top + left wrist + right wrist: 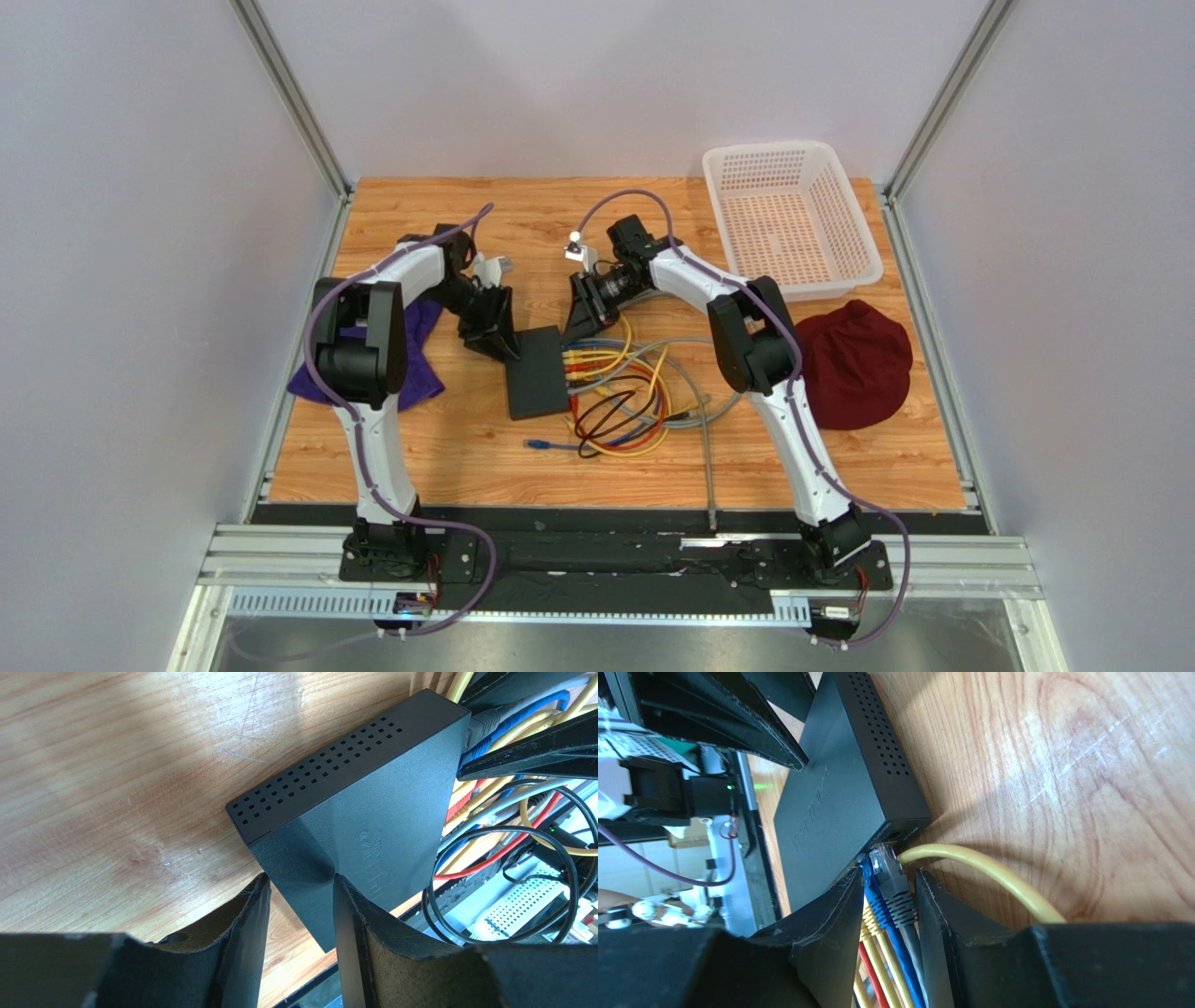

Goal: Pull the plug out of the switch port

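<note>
The switch [536, 373] is a flat black box lying mid-table, also in the left wrist view [365, 805] and the right wrist view [836, 805]. My left gripper [494, 336] [300, 878] is part open at its far-left corner, one finger on the top face and the other against the edge. Along the switch's right edge, several cables sit in the ports. My right gripper [579, 325] [891, 875] is part open around the grey plug [898, 885] and the blue plug [873, 889] beside it. Both plugs still sit in the ports. A yellow cable [990, 871] enters the end port just outside the jaws.
A tangle of yellow, red, black and blue cables [624, 399] lies right of the switch. A grey cable [710, 469] runs to the near edge. A white basket [793, 217] stands at the back right, a maroon cap [852, 364] on the right, a purple cloth [418, 357] under the left arm.
</note>
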### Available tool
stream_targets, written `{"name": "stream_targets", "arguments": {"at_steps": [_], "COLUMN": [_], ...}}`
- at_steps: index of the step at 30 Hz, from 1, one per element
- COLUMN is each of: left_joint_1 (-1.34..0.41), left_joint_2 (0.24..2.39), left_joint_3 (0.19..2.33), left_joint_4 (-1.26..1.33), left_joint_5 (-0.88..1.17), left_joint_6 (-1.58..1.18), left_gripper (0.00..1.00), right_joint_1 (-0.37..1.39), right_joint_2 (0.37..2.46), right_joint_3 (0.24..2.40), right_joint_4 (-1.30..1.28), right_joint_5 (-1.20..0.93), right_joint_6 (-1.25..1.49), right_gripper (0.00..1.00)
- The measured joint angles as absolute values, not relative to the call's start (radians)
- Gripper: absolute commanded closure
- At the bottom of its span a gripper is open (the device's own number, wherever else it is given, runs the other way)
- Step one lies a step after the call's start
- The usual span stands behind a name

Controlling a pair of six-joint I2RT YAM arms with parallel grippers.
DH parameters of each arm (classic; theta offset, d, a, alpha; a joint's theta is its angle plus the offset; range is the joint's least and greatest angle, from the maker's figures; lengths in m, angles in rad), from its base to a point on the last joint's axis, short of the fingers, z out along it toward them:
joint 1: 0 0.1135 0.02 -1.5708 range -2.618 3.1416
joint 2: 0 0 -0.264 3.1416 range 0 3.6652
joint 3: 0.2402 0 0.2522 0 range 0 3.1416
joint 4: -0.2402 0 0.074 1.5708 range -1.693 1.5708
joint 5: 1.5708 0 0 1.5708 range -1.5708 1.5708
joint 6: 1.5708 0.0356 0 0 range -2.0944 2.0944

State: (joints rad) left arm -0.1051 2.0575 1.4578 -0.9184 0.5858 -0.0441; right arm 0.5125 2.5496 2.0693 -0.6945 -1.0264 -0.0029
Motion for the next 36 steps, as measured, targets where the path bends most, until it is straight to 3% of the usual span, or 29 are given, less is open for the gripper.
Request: {"name": "stream_targets", "arguments": {"at_steps": [13, 27, 30, 36], "left_joint_1": [-0.106, -0.109, -0.110, -0.111], "left_joint_2": [2.057, 2.057, 2.059, 2.067], "left_joint_3": [1.462, 1.464, 1.470, 1.490], "left_joint_4": [-0.923, -0.923, -0.929, -0.948], "left_joint_5": [0.583, 0.578, 0.571, 0.569], "left_joint_6": [-0.038, -0.037, -0.036, -0.035], "left_gripper": [0.54, 0.57, 0.64, 0.97], "right_joint_1": [0.503, 0.506, 0.507, 0.508], "right_joint_2": [2.569, 2.566, 2.554, 2.511], "right_joint_3": [2.068, 2.067, 2.061, 2.029], "right_joint_4": [-0.630, -0.649, -0.657, -0.682], "right_joint_5": [-1.056, -1.008, -0.986, -0.925], "right_joint_6": [0.136, 0.102, 0.066, 0.001], "right_gripper": [0.67, 0.87, 0.92, 0.99]}}
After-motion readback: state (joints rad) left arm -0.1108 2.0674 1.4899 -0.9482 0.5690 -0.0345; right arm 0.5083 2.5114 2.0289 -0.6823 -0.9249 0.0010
